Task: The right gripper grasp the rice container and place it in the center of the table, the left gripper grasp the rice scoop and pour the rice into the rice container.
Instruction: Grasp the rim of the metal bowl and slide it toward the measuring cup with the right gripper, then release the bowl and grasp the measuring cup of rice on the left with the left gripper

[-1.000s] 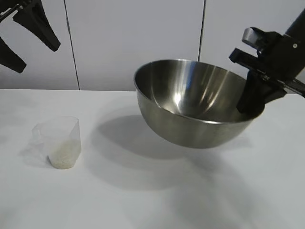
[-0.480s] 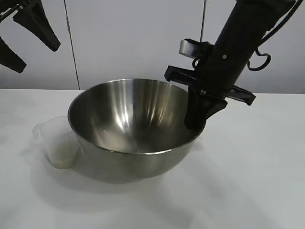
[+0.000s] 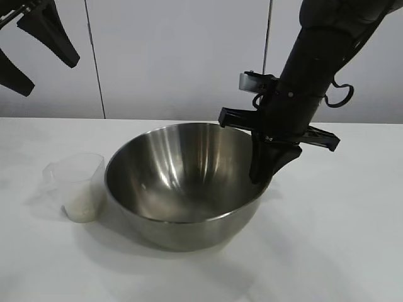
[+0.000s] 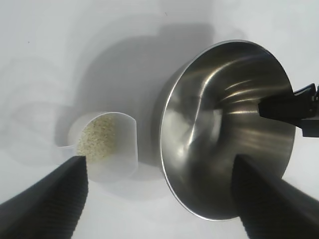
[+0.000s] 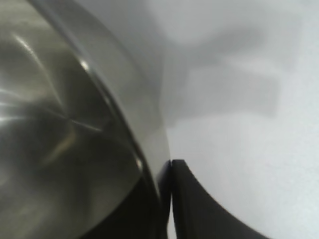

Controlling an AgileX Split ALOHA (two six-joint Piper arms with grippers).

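The rice container (image 3: 182, 189), a big shiny steel bowl, sits on the white table (image 3: 327, 239) near its middle. My right gripper (image 3: 261, 173) reaches down over its right rim, one finger on each side of the wall. In the right wrist view the outer finger (image 5: 199, 204) lies against the container's wall (image 5: 60, 124). The rice scoop (image 3: 79, 185), a clear plastic cup, stands just left of the container with white rice (image 3: 80, 207) in its bottom. My left gripper (image 3: 50, 77) hangs open, high at the far left. From its wrist the scoop (image 4: 107, 144) and container (image 4: 224, 129) lie below its open fingers (image 4: 55, 199).
A pale panelled wall (image 3: 176, 56) stands behind the table. The scoop stands almost against the container's left side. Bare tabletop stretches along the front and to the right of the container.
The right arm carried the container from up at the right down and leftward to the table beside the scoop. In the last half second it slid slightly right and settled level. Left arm unmoved.
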